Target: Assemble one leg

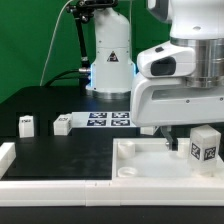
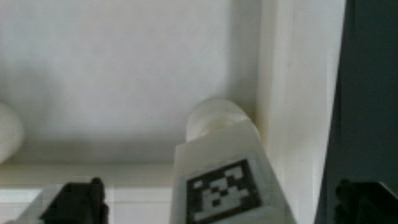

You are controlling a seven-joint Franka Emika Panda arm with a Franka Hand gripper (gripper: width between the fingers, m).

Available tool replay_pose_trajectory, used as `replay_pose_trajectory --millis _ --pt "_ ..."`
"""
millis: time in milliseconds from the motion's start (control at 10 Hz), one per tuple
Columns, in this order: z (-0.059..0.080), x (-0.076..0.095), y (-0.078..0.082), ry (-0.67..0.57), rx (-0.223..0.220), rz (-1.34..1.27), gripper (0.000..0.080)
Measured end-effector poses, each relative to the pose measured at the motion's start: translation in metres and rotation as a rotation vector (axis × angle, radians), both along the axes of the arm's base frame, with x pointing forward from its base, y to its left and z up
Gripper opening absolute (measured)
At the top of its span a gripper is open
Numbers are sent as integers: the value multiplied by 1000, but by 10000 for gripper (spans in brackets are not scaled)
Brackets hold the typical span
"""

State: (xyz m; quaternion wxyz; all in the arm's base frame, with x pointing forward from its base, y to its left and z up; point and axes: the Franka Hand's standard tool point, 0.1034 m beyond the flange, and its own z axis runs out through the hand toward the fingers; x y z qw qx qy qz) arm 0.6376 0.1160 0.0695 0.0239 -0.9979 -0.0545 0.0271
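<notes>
A small white leg point(image 2: 221, 160) with a black-and-white tag stands upright on the large white panel point(image 2: 125, 70), between my gripper's point(image 2: 222, 206) two dark fingers point(image 2: 79, 203). The jaws stand apart with a gap on each side of the leg, so the gripper is open and touches nothing. In the exterior view the same leg point(image 1: 205, 146) stands on the panel point(image 1: 135, 165) at the right, just beside the lowered gripper point(image 1: 172, 140). Two more legs point(image 1: 27, 124) point(image 1: 62, 124) lie on the black table at the exterior view's left.
The marker board point(image 1: 110, 119) lies behind the middle of the table. My own arm's base point(image 1: 108, 60) stands at the back. A white rail point(image 1: 8, 155) runs along the front left edge. The panel's raised rim point(image 2: 285, 80) runs close beside the leg.
</notes>
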Motion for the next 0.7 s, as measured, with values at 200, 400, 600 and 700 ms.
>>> replay_pose_trajectory --millis 200,400,600,700 --pt "1 1 0 -9 5 126 649" --pt "3 2 2 -13 8 168 526" --pt "2 1 1 -12 8 167 391" --pt "2 1 1 -12 8 167 290"
